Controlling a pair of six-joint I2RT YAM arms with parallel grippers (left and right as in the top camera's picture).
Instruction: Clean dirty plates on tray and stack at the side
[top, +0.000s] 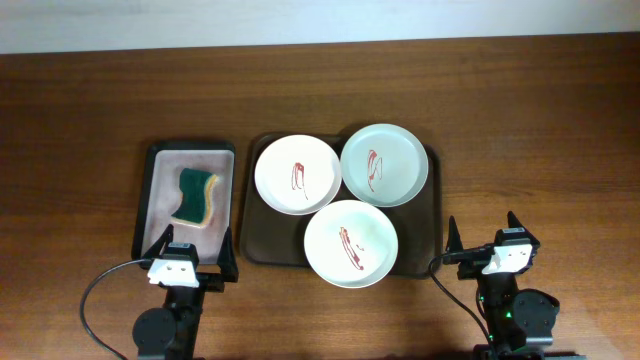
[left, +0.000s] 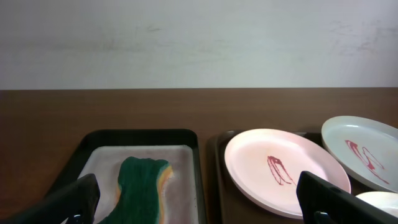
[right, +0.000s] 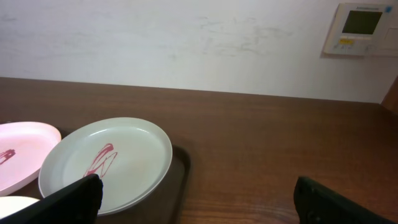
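Near the front edge of the table (top: 540, 110), my left gripper (top: 197, 238) had its jaws spread wide with nothing between them. My right gripper (top: 482, 226) was the same. Just ahead of my left one, a green sponge (top: 196, 196) lay in a small black tray (top: 146, 200). Next to that sat the big brown tray (top: 262, 245) with three plates (top: 298, 174) on it. Two were at the back and one was in front, hanging over the rim. Each had a red smear.
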